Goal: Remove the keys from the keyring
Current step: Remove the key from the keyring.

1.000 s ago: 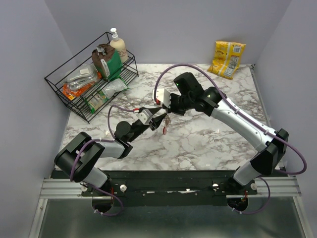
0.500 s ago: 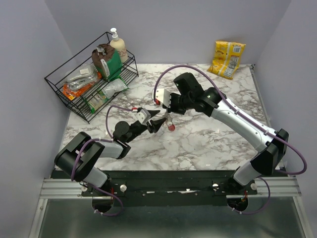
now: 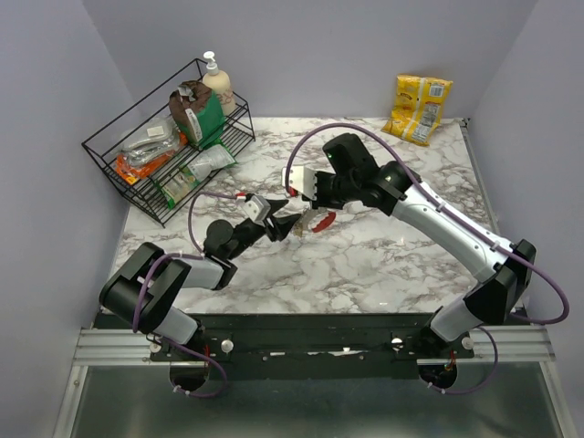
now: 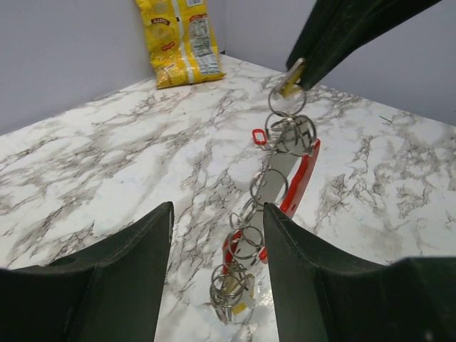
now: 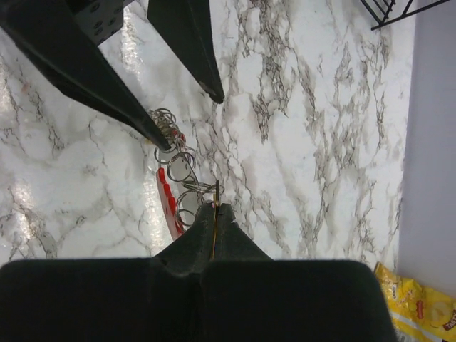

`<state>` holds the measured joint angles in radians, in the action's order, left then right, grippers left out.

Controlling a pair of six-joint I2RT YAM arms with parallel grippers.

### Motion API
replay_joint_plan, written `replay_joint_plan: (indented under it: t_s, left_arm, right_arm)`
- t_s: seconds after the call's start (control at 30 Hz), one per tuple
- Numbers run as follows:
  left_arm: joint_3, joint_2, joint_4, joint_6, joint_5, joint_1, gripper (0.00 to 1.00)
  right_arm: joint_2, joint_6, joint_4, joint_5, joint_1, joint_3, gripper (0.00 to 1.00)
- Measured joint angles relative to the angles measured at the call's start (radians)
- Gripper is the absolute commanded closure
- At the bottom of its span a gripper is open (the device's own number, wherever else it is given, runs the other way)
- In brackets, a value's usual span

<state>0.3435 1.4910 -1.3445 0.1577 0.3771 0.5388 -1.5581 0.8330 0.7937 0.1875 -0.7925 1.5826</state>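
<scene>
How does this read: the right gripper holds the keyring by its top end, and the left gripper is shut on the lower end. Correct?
Not quite. The left gripper is open, not shut: the left wrist view shows its fingers apart, the lower end of the keyring in the gap between them. The right gripper does hold the top end.

Keys (image 3: 304, 222) too small, top cam

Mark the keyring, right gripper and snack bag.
keyring (image 4: 305, 174), left wrist view, red strap.
right gripper (image 5: 216, 212), right wrist view, closed fingertips.
snack bag (image 3: 418, 108), top external view, front middle.
</scene>
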Motion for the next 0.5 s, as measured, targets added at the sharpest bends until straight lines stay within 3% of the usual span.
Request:
replay_joint_plan:
  t_s: [0.5]
  left_arm:
    - [0.011, -0.011, 0.000, 0.084, 0.055, -0.050, 0.31]
  right_arm:
    - [0.016, 0.193, 0.232, 0.170, -0.001, 0.048, 0.98]
